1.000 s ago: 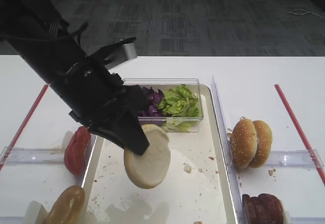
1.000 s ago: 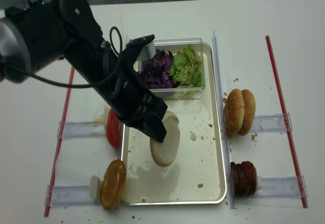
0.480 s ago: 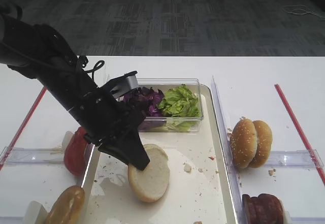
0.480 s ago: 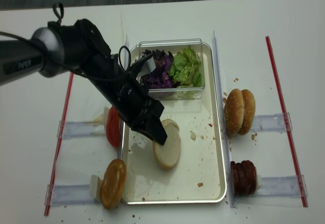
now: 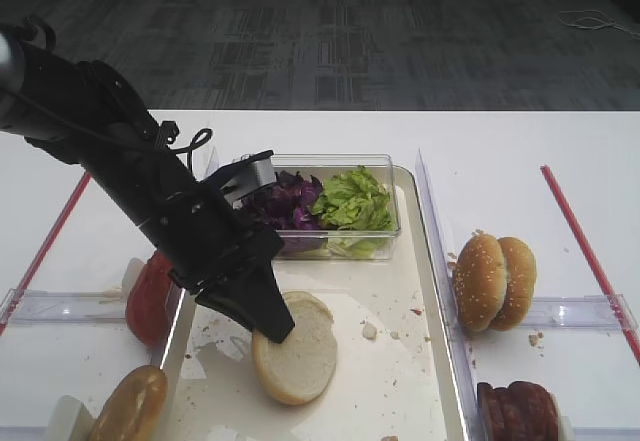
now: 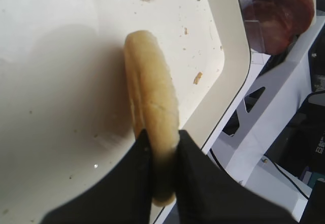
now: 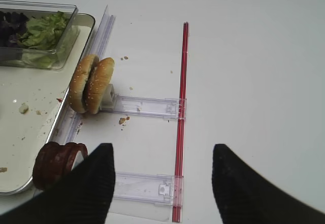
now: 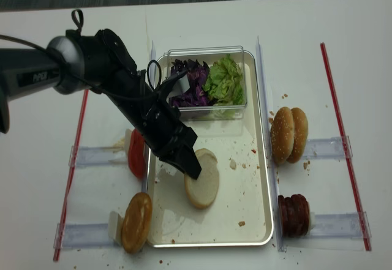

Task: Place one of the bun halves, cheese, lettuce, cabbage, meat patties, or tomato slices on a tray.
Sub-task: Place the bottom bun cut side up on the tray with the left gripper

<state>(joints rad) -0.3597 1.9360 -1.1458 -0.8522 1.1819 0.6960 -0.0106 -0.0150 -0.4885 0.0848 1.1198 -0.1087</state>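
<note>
My left tool (image 5: 272,323) is clamped on the left edge of a plain bun half (image 5: 296,349), pale cut face up, which rests tilted on the floor of the tray (image 5: 400,381); inside the tray's far end stands a clear box (image 5: 385,201) holding purple cabbage (image 5: 283,201) and green lettuce (image 5: 352,199); tomato slices (image 5: 150,296) stand just left of the tray, seeded buns (image 5: 494,282) and meat patties (image 5: 517,408) just right of it on the white desk (image 5: 520,161); my right tool (image 7: 162,183) hangs over the desk right of the tray, prongs apart.
</note>
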